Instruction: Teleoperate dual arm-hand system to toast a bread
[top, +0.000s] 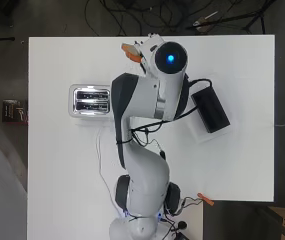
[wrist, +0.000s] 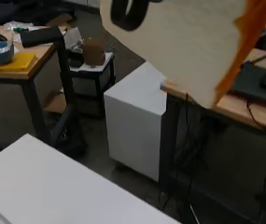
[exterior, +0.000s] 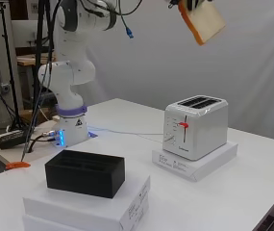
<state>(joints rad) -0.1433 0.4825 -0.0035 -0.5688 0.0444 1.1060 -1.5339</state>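
Observation:
A slice of bread with an orange-brown crust hangs high above the table, tilted, with my hand shut on its upper edge. From overhead the bread slice pokes out beside the hand, near the table's far edge. In the wrist view the slice fills the upper part, with a black finger curled over it. The white toaster stands below on a flat white box, both slots showing empty. From overhead the toaster lies left of the arm, apart from the bread.
A black box sits on a white carton at the near side, seen overhead as the black box right of the arm. A cable runs across the table from the toaster. An orange clip lies at the table edge.

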